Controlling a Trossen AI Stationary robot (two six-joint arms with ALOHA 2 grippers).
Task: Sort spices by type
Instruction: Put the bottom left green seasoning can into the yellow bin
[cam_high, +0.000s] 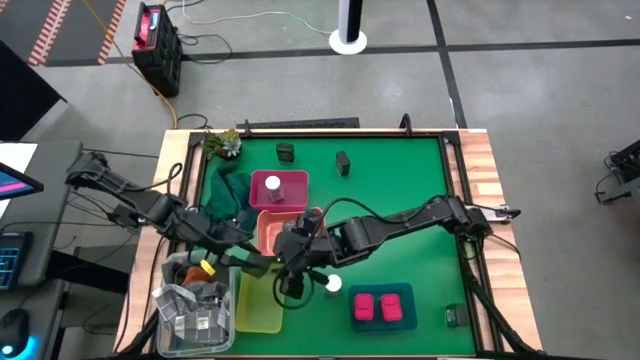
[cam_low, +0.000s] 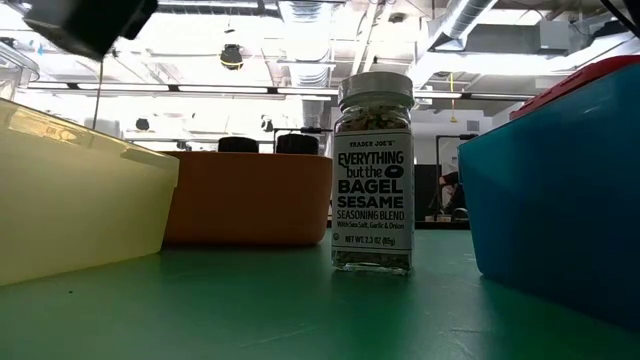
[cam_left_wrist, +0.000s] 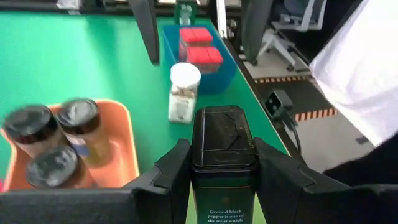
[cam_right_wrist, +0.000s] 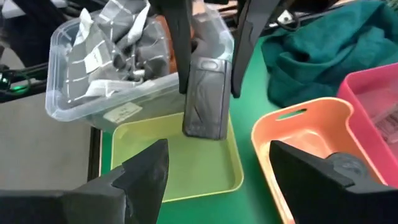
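Observation:
My left gripper (cam_left_wrist: 222, 163) is shut on a dark blackish pepper box (cam_right_wrist: 206, 99), which hangs over the yellow tray (cam_right_wrist: 180, 165). My right gripper (cam_right_wrist: 217, 177) stands open just beside it, nothing between its fingers. A white-capped jar (cam_low: 372, 175) stands upright on the green mat between the orange tray (cam_low: 245, 195) and the blue tray (cam_high: 405, 292). Three grey-lidded jars (cam_left_wrist: 81, 118) sit in the orange tray. Two bright pink boxes (cam_high: 378, 307) lie in the blue tray. Dark boxes (cam_high: 343, 162) stand at the mat's far side. My left gripper pinches the dark box between its two fingers (cam_left_wrist: 174, 171), one on each of two opposite sides (cam_left_wrist: 195, 165), near the lid end. The fingers slant downward at it. The box is lifted clear above the yellow tray, its lid (cam_left_wrist: 222, 134) showing in the left wrist view.
A clear bin of grey checked cloths stands next to the yellow tray at the near left. A pink tray (cam_high: 290, 200) with one jar and a green cloth (cam_high: 228, 190) lie behind the orange tray. A small plant (cam_high: 222, 143) sits at the far left corner.

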